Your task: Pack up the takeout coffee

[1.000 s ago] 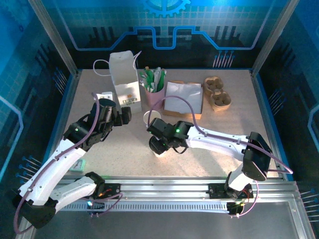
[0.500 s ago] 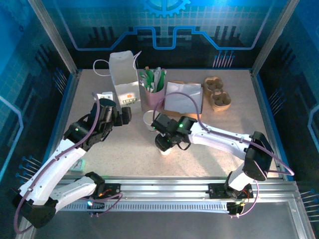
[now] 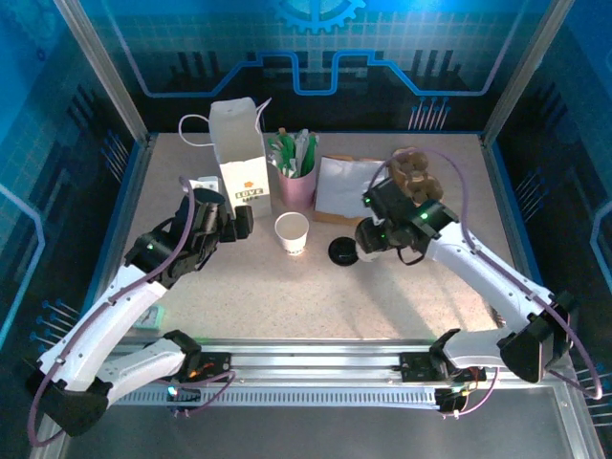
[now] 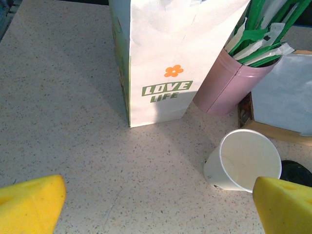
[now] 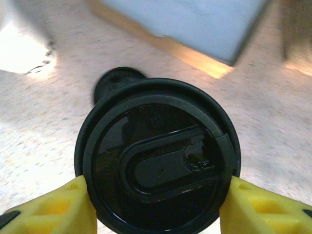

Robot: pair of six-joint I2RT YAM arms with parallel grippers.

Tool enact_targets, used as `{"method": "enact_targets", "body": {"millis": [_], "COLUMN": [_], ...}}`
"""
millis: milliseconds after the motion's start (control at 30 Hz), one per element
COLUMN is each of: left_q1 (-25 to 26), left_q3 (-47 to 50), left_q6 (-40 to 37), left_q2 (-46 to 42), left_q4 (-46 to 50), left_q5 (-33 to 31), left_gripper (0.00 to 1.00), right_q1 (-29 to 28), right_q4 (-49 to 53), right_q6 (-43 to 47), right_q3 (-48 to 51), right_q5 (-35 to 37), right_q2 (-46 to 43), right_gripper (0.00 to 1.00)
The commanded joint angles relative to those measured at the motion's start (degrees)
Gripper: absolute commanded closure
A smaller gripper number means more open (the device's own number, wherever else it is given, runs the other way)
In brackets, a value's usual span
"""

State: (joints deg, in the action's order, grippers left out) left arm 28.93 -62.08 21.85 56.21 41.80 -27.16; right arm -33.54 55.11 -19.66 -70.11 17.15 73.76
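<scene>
The white paper cup (image 3: 292,232) stands upright and uncovered in the middle of the table, and shows lower right in the left wrist view (image 4: 243,161). My right gripper (image 3: 354,248) is just right of the cup, holding another white cup with a round black lid (image 3: 342,251). In the right wrist view the lid (image 5: 158,153) sits flat between the yellow fingers (image 5: 63,207), lifted well above the table. My left gripper (image 3: 234,222) hovers left of the cup in front of the tall white paper bag (image 3: 239,143), its jaws (image 4: 156,204) wide open around nothing.
A pink cup of green-and-white sticks (image 3: 296,177) stands beside the bag (image 4: 170,58). Behind the right gripper lie a flat box with a white top (image 3: 352,186) and a cardboard cup carrier (image 3: 418,179). A small white card (image 3: 201,184) lies left of the bag.
My right arm has swung from in front of the cup to its right side and farther back, carrying the lidded cup. The left arm and the uncovered cup have stayed put.
</scene>
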Motion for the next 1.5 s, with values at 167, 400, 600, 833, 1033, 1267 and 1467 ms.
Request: {"method": "enact_targets", "body": {"millis": [167,400,600,833,1033,1267,1467], "left_q1": [-0.4,-0.4,-0.4,-0.3,-0.3,-0.3,-0.3], "left_q3": [-0.4,-0.6,-0.3,-0.4,-0.4,-0.7,-3.4], "left_q6": [-1.4,-1.1,-0.9,-0.9,-0.9,-0.8,-1.0], "left_q2": [0.5,0.3,-0.4,-0.4,-0.2,0.3,0.4], "left_q4": [1.1,1.5,1.6,1.8,1.6,1.4,2.8], "left_q5": [2.4,3.9,4.0,3.9,3.9,4.3,5.3], "left_gripper": [0.01,0.01,0.01,0.01,0.01,0.01,0.01], "right_q1": [12.5,16.4,18.2,19.7,19.7,19.4,16.4], "right_q4": [-2.3,-5.7,-8.8,-9.7,-8.2,-6.4,-4.5], "right_q6": [-0.9,-1.7,-2.0,-2.6,-2.5,-2.3,-1.8], "right_q3": [3.8,4.8,6.9,7.8,6.2,3.0,-0.9], "right_q5": [0.9,0.2,-0.3,-3.5,-3.9,-2.6,0.9], "right_q2": [-0.5,3.8,6.4,7.3,5.6,3.3,2.7], "right_gripper": [0.43,0.43,0.41,0.37,0.31,0.24,0.19]}}
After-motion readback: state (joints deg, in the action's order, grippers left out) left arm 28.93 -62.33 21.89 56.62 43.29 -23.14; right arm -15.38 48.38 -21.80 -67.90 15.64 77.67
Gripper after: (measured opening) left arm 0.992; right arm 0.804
